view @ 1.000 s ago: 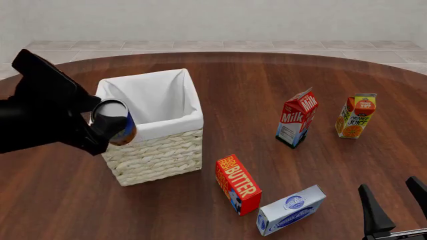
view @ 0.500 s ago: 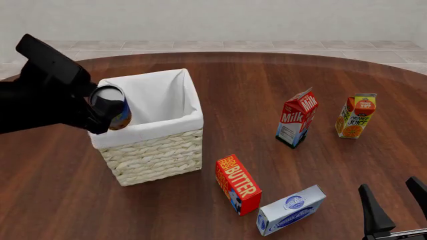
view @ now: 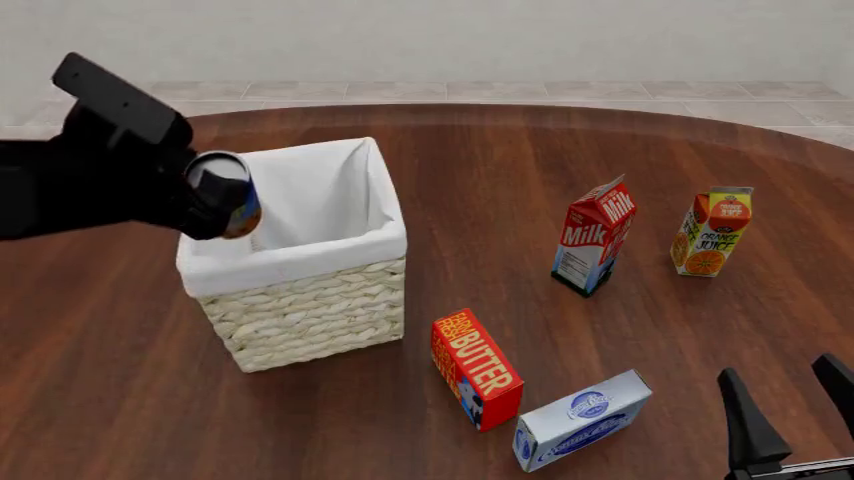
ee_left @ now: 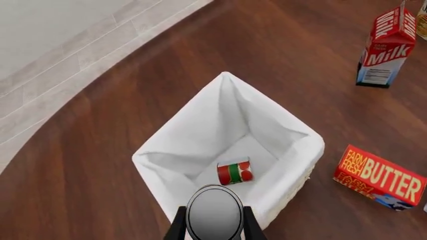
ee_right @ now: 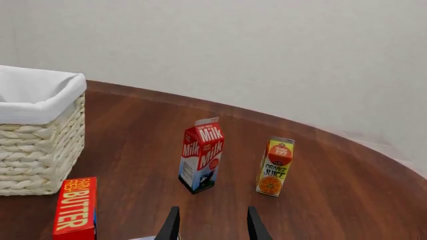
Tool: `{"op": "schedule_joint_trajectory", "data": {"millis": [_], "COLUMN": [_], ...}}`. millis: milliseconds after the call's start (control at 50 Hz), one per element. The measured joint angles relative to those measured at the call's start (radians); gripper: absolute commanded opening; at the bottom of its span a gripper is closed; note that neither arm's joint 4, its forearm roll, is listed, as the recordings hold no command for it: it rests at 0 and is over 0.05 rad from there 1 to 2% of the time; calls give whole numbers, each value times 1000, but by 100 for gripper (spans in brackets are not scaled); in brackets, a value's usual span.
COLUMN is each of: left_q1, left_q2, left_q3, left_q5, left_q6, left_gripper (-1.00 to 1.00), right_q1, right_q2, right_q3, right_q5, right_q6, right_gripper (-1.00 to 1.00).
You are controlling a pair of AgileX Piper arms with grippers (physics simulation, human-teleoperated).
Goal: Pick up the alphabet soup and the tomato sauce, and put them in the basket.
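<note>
The alphabet soup (view: 230,203), a can with a blue and orange label, is tilted on its side in my left gripper (view: 214,208), which is shut on it above the left rim of the basket (view: 302,262). In the left wrist view the can's grey top (ee_left: 214,212) sits between the fingers (ee_left: 179,228), just over the near edge of the basket (ee_left: 297,155). The tomato sauce (ee_left: 235,172), red with a green patch, lies on its side on the white lining at the basket's bottom. My right gripper (view: 774,370) stands open and empty near the front right.
A milk carton (view: 594,236) and an orange juice carton (view: 711,231) stand right of the basket. A red butter box (view: 475,368) and a blue-and-white box (view: 582,419) lie in front, close to my right gripper (ee_right: 213,211).
My left gripper has lifted the alphabet soup and carried it back and slightly right, from beside the basket's left wall to above its rim. The right arm has not moved.
</note>
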Motion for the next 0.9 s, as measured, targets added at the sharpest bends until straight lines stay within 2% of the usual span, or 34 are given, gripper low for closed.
{"op": "schedule_joint_trajectory", "data": {"millis": [900], "left_q1": [48], "left_q2": [165], "left_q3": [10], "left_q5": [-132], "left_q6": [-13], "left_gripper": [-100], "right_q1": [-7], "right_q2": [0], "right_q3": [0], "right_q5": [5], "right_q6": [14], "right_gripper": [100]}}
